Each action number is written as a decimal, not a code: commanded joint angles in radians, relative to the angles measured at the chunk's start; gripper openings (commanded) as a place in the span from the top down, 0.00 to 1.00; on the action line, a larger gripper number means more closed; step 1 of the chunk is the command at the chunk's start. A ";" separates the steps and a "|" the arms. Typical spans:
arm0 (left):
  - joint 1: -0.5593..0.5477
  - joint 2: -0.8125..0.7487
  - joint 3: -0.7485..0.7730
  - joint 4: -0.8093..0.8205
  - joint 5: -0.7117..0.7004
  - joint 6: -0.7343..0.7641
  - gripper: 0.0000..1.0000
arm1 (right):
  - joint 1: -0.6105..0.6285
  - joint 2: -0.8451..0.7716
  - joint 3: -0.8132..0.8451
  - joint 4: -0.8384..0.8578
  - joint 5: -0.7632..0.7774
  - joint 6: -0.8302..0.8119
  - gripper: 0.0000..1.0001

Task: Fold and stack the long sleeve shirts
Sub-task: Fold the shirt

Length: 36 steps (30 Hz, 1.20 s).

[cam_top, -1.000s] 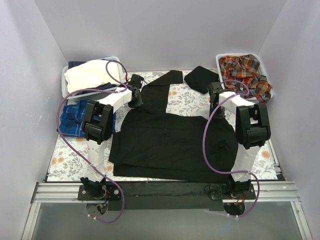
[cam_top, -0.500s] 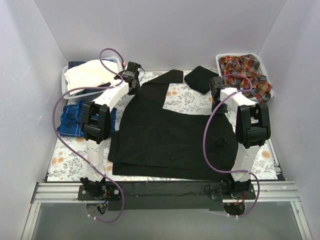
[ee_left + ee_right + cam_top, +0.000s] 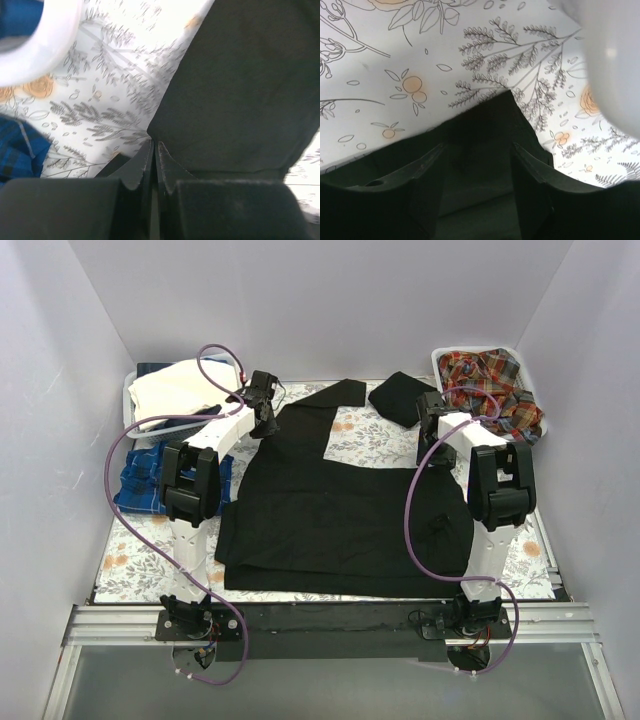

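Top external view: we find the black shirt (image 3: 340, 510) spread on the bench (image 3: 375, 440), folding barely begun. Left claw (image 3: 154, 146) pinches its edge; right claw (image 3: 477, 150) stands apart over a hem corner. Plaid shirts (image 3: 490, 380) wait binned.

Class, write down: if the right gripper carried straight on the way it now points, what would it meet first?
The right gripper would likely meet the black shirt first: its hem corner lies between the open jaws, on the flowered table cover. Depth is unclear.

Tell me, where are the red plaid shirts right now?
In the overhead view, the red plaid shirts lie bundled in a white bin at the far right corner.
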 commanded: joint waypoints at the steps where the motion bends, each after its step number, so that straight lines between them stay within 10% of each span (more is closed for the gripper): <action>1: 0.018 -0.091 -0.026 0.004 -0.028 0.009 1.00 | 0.000 0.042 0.044 0.025 -0.005 -0.010 0.39; 9: 0.023 -0.088 -0.026 0.005 -0.021 0.010 1.00 | 0.015 0.053 -0.039 0.073 -0.017 0.001 0.41; 15: 0.032 -0.080 0.000 -0.008 -0.031 0.007 1.00 | 0.029 0.039 -0.109 0.106 -0.057 0.015 0.61; 36: 0.092 -0.085 -0.053 0.027 0.166 0.016 1.00 | 0.051 0.088 -0.005 0.165 -0.108 0.053 0.36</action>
